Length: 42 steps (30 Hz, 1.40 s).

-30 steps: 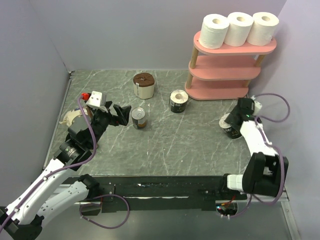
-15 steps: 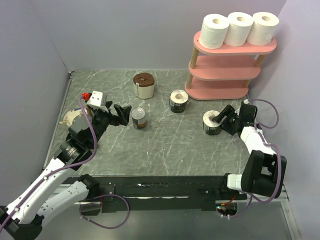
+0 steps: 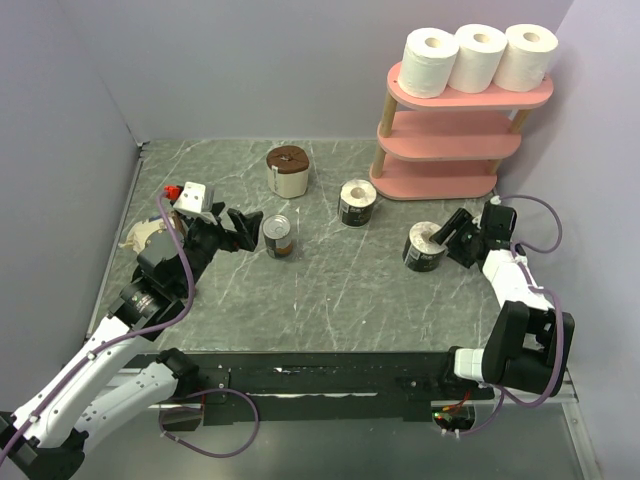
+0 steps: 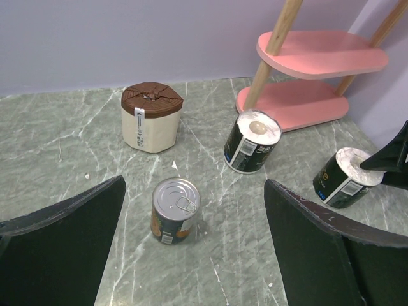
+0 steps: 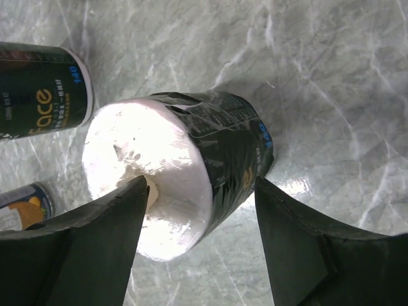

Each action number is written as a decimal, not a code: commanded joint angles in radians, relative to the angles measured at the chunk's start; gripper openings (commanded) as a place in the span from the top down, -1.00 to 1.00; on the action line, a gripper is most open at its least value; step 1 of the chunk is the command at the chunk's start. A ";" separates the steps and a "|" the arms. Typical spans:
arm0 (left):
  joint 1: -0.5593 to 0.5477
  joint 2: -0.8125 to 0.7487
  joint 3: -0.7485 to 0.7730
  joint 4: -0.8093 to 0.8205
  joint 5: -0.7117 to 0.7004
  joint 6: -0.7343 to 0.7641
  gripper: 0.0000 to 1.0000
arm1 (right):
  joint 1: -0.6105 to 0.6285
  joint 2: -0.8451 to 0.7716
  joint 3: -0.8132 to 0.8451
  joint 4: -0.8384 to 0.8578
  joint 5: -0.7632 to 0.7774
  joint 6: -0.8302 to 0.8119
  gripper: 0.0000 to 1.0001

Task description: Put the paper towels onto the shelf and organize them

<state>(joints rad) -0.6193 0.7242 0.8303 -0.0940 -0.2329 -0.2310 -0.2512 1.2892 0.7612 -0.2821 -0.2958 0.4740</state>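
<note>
Well left of the pink three-tier shelf with pale wooden posts [image 3: 440,150], the left gripper [image 3: 246,228] hangs empty with its jaws wide apart, beside a small metal can [image 3: 278,237]. Nearer the shelf stand a cream roll with a brown top [image 3: 287,172] and a black-printed paper towel roll [image 3: 357,203]. Just before the shelf, the right gripper [image 3: 445,235] is closing on a second black-printed roll [image 3: 422,250], which is tilted, with one finger at its core. Three plain white rolls [image 3: 478,57] fill the top board. So shallow a grip could slip on lifting, or the roll could clip a board's edge.
</note>
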 commanded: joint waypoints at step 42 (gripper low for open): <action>0.001 -0.002 0.015 0.020 0.012 -0.005 -0.93 | 0.027 0.010 0.303 0.221 0.147 0.390 0.13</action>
<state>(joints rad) -0.6193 0.7326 0.8303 -0.0940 -0.2329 -0.2310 -0.2314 1.3312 0.9783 -0.1219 -0.2268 0.7864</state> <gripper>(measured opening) 0.964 0.491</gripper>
